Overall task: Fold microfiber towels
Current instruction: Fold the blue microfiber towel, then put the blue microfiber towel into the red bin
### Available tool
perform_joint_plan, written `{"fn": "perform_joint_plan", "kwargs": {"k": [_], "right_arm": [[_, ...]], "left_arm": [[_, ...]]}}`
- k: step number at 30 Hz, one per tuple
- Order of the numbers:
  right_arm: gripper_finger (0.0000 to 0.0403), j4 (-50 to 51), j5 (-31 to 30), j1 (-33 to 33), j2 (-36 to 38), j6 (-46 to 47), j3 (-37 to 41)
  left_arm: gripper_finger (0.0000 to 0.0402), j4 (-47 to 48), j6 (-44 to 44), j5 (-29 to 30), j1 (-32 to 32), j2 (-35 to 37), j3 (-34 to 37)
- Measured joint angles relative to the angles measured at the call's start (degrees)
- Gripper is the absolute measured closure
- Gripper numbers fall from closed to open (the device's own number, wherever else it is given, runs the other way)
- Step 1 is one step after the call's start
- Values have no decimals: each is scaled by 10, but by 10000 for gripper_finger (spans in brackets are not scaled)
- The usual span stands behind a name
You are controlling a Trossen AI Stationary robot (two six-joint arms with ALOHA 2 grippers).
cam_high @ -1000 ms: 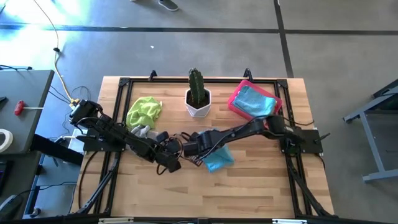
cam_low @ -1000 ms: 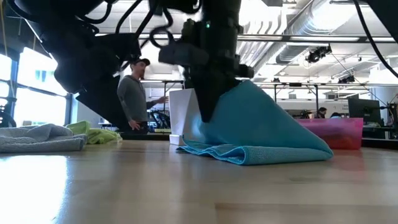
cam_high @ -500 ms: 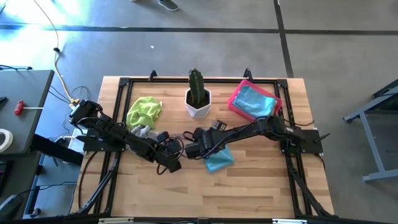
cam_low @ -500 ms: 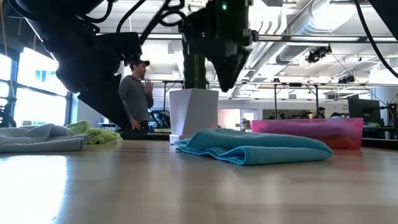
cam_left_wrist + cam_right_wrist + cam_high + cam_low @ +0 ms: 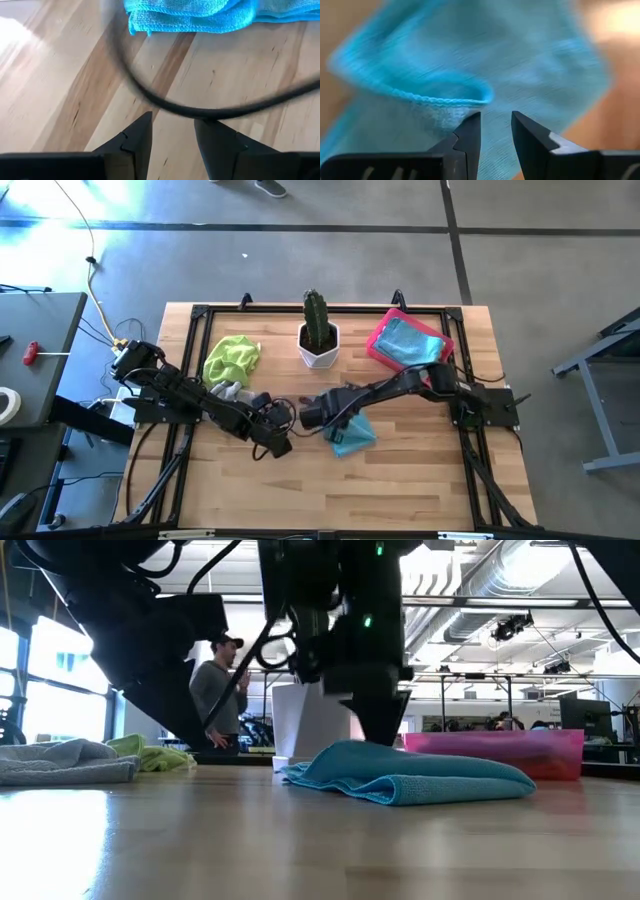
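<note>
A light blue towel [image 5: 352, 436] lies folded over on the wooden table, right of centre; the low view shows it as a low heap [image 5: 420, 778]. My right gripper [image 5: 496, 120] points down over its left part, fingers open, next to a hemmed fold [image 5: 445, 100]. My left gripper [image 5: 172, 127] hovers open over bare wood just left of the towel [image 5: 190, 12], with a dark cable crossing in front of it. A lime green towel [image 5: 232, 358] and a grey towel [image 5: 228, 392] lie crumpled at the far left. My right gripper stands down at the light blue towel's upper layer [image 5: 470, 60], with nothing between its fingers. Whether the fingertips [image 5: 470, 125] touch the cloth, I cannot tell.
A white pot with a cactus [image 5: 319, 345] stands at the far middle. A pink tray [image 5: 372, 350] at the far right holds another light blue towel [image 5: 408, 345]. A person [image 5: 215, 690] stands in the room beyond the table. Bare wood lies along the near edge.
My right gripper has let go of the light blue towel, which it held lifted in a peak; the cloth has dropped flat onto its lower layers. The gripper rose clear, rolled about its pointing line, and has come back down over the towel's left part.
</note>
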State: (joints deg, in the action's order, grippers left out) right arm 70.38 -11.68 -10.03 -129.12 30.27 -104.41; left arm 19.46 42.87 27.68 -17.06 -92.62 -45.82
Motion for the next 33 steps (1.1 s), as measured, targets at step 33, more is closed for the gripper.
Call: {"fn": "perform_joint_plan", "kwargs": {"k": [33], "right_arm": [[320,-84,15,-156,155,109,192]], "left_arm": [[266,-241,-326,-16,97,-14,0]]}}
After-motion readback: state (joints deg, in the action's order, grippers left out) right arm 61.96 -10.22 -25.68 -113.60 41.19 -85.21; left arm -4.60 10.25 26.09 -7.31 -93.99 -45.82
